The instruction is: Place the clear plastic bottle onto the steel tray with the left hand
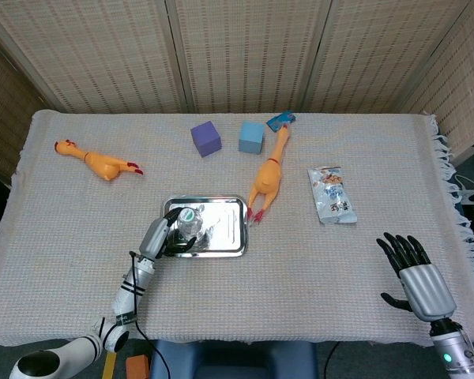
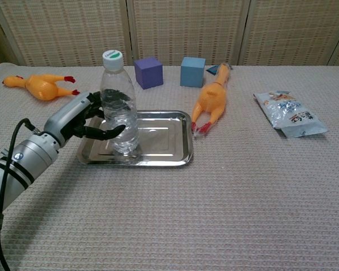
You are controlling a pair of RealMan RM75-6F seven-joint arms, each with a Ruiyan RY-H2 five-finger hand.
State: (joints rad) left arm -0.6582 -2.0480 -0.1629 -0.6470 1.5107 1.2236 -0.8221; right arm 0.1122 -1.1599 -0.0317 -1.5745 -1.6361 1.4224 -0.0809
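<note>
The clear plastic bottle [image 2: 120, 104] with a green-and-white cap stands upright with its base down on the steel tray [image 2: 164, 138], toward the tray's left front. From above its cap shows as the bottle [image 1: 188, 220] over the tray [image 1: 225, 225]. My left hand [image 2: 85, 118] wraps around the bottle's middle from the left, fingers curled on it; the same left hand [image 1: 164, 236] shows in the head view. My right hand [image 1: 415, 272] rests over the table's front right with fingers spread, holding nothing.
Two rubber chickens lie on the cloth: one [image 2: 212, 101] just right of the tray, one [image 2: 39, 86] at far left. A purple cube [image 2: 148, 72] and a blue cube [image 2: 192, 71] sit behind the tray. A snack packet [image 2: 290, 116] lies at right.
</note>
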